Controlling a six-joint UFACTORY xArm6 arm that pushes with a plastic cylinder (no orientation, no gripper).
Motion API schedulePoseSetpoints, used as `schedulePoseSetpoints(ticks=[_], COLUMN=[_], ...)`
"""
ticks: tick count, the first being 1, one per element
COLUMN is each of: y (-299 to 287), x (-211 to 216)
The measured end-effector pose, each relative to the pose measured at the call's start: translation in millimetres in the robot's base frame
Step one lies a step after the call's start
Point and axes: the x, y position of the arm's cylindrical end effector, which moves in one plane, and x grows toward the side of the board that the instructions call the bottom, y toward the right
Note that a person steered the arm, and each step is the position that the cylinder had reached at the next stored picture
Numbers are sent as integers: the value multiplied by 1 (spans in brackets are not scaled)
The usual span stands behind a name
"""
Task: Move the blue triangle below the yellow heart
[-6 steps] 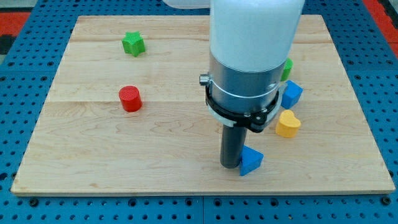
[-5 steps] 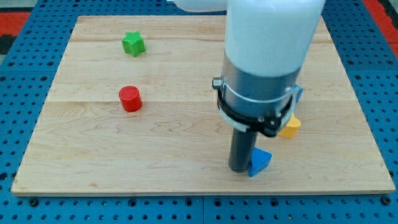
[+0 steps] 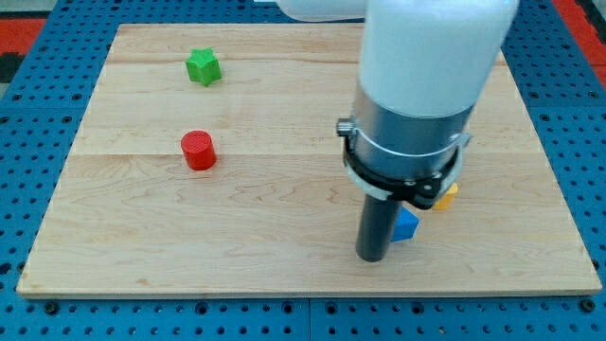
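Observation:
My tip [image 3: 372,258] rests on the board near the view's bottom, right of centre. The blue triangle [image 3: 405,225] lies just to its right and slightly above, touching or nearly touching the rod. The yellow heart [image 3: 445,196] is mostly hidden behind the arm; only its right edge shows, up and to the right of the triangle. The two blocks lie close together.
A green star block [image 3: 203,66] sits at the view's upper left. A red cylinder [image 3: 198,151] sits at the left, mid-height. The arm's wide body hides the blocks behind it on the right. The wooden board [image 3: 142,246] ends near the view's bottom.
My tip moved right. The blue triangle moved right and up, closer to the yellow heart. The arm now hides the other blue block and the green one.

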Motion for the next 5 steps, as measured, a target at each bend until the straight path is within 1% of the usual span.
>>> schedulePoseSetpoints(ticks=[1,2,3,4,5], y=[-6,-7,19,42,42], x=[-10,-33,-45,-45,-34])
